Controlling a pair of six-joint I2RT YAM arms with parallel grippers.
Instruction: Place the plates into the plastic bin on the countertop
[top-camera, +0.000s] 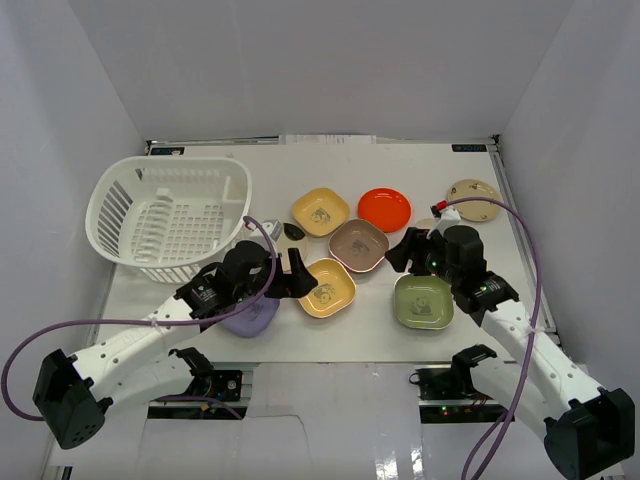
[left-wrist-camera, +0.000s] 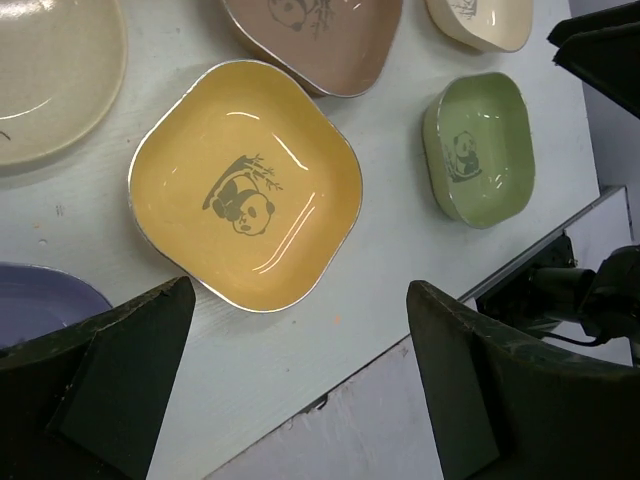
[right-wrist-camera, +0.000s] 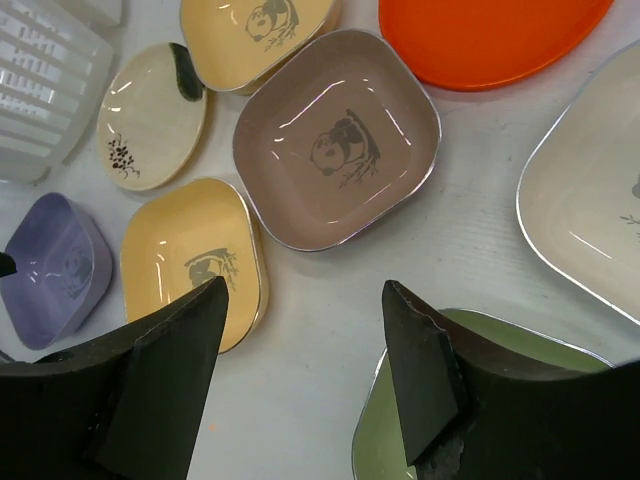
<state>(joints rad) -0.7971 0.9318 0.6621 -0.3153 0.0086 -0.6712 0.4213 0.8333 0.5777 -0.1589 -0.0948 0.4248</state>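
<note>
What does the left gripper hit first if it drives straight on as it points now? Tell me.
The left gripper would most likely meet the near yellow panda plate, which sits centred between its open fingers; the gap to it is unclear.

place: robot lab test cell | seen: plain white walls (top-camera: 320, 60), white countertop (top-camera: 400, 165), bolted arms (top-camera: 130, 350)

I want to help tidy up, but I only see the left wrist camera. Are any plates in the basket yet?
Observer: No. The plastic bin holds no plates, only its rack ribs show.
Operator: Where is it?
Observer: On the left side, farther back than the left hand.
Operator: Is there a plate I can't see?
Observer: Yes, a round orange plate lies just beyond the brown plate.
</note>
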